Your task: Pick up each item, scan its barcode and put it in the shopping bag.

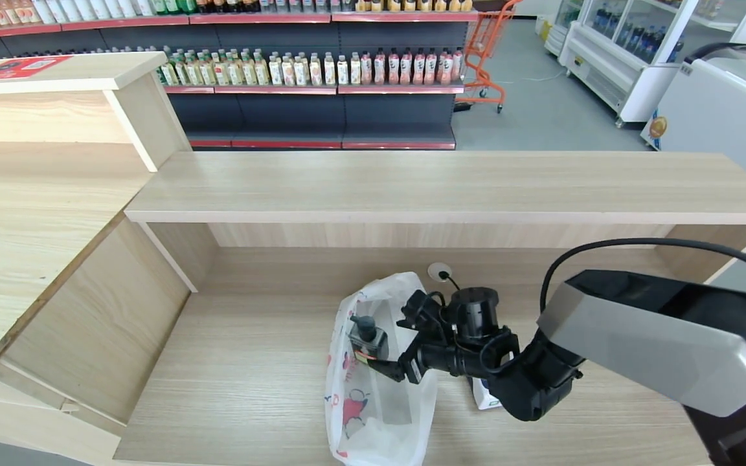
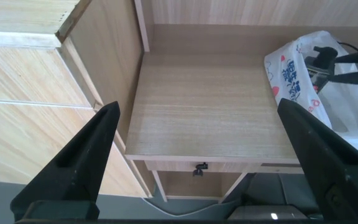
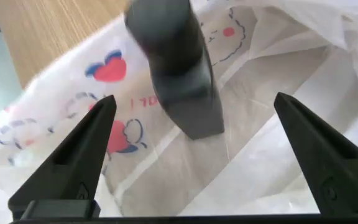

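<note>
**Right pincer at the bag mouth.** The dark pump bottle point(image 1: 368, 338) point(image 3: 174, 68) sits inside the open mouth of the shopping bag point(image 1: 373, 421). Its long axis is roughly upright, with the pump head on top. The bag lies on the worktop point(image 1: 250, 388) close to the front edge, about midway along it.

The right pincer point(image 3: 194, 102) point(image 1: 392, 346) is at the bag mouth, spread wide. The bottle lies straight ahead between its fingers point(image 3: 73, 168), and neither finger appears to touch it. The bottle therefore looks already deposited. The next move is probably a straight retreat of the pincer out of the bag, away from the bottle, without catching the film.

A white box point(image 1: 484, 396) lies on the worktop just beside the bag, partly hidden under the right forearm. It is probably the barcode scanner, and the right arm is much the nearer to it.

The left pincer point(image 2: 194, 109), also spread wide and holding nothing, hangs beyond the front edge, well apart from the bag.
</note>
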Motion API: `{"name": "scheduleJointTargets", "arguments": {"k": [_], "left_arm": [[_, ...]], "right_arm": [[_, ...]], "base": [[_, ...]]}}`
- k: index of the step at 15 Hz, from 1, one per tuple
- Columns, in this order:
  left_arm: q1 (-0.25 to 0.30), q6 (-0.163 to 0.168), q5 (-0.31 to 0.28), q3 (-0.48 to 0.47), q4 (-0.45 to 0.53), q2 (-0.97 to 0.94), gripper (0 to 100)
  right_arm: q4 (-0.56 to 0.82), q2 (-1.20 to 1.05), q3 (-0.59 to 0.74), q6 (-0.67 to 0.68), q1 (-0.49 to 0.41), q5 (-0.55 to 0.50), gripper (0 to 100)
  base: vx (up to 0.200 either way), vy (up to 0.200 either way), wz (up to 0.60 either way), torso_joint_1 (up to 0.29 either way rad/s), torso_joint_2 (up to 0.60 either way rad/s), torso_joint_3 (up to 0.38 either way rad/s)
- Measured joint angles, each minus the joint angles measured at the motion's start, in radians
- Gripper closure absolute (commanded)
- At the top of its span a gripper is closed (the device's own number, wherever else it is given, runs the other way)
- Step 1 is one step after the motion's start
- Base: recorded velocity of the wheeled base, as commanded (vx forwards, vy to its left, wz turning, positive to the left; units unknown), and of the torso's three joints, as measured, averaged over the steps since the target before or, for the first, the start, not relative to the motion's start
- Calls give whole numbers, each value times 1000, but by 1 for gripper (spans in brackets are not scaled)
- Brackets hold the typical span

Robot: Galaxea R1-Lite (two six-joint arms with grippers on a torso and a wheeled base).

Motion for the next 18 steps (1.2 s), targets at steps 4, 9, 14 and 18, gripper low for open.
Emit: {"name": "scheduleJointTargets", "arguments": {"k": [4, 9, 14, 18], "left_arm": [[0, 0, 0, 0, 0, 0, 0], [0, 0, 0, 0, 0, 0, 0], [0, 0, 0, 0, 0, 0, 0], [0, 0, 0, 0, 0, 0, 0]], "right_arm": [[111, -177, 40, 245, -35, -2, 0], [313, -470, 231, 359, -193, -3, 0], [542, -801, 379, 178, -482, -46, 0], [583, -1049, 611, 50, -698, -100, 0]], "base": [[0, 0, 0, 0, 0, 0], [0, 0, 0, 0, 0, 0], [0, 0, 0, 0, 0, 0], [0, 0, 0, 0, 0, 0]]}}
